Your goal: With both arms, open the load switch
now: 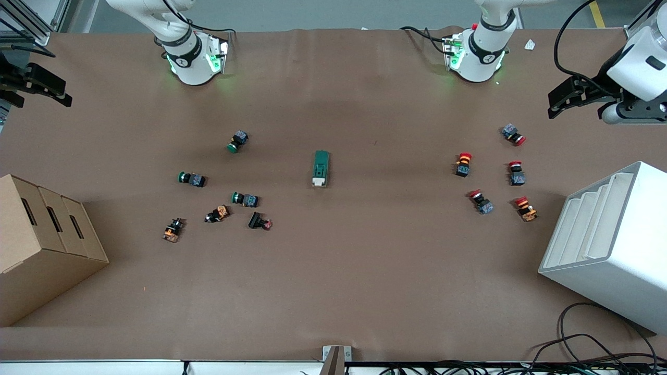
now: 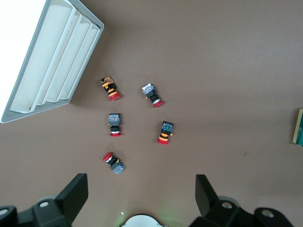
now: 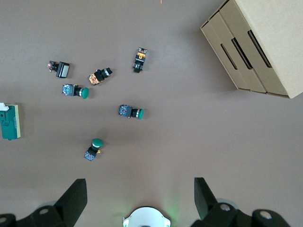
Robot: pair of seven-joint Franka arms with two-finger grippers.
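Observation:
The load switch (image 1: 320,167) is a dark green oblong block with a white end piece, lying flat in the middle of the brown table. It also shows at the edge of both wrist views (image 2: 298,126) (image 3: 9,121). My left gripper (image 1: 558,101) hangs open over the table's edge at the left arm's end, well away from the switch. My right gripper (image 1: 58,94) hangs open over the edge at the right arm's end. In each wrist view the black fingers (image 2: 75,195) (image 3: 75,196) stand wide apart with only bare table between them.
Several red-capped push buttons (image 1: 464,164) lie toward the left arm's end, beside a white slotted rack (image 1: 609,239). Several green and orange push buttons (image 1: 245,199) lie toward the right arm's end, beside a cardboard box (image 1: 41,245). Cables (image 1: 583,349) trail at the table's near edge.

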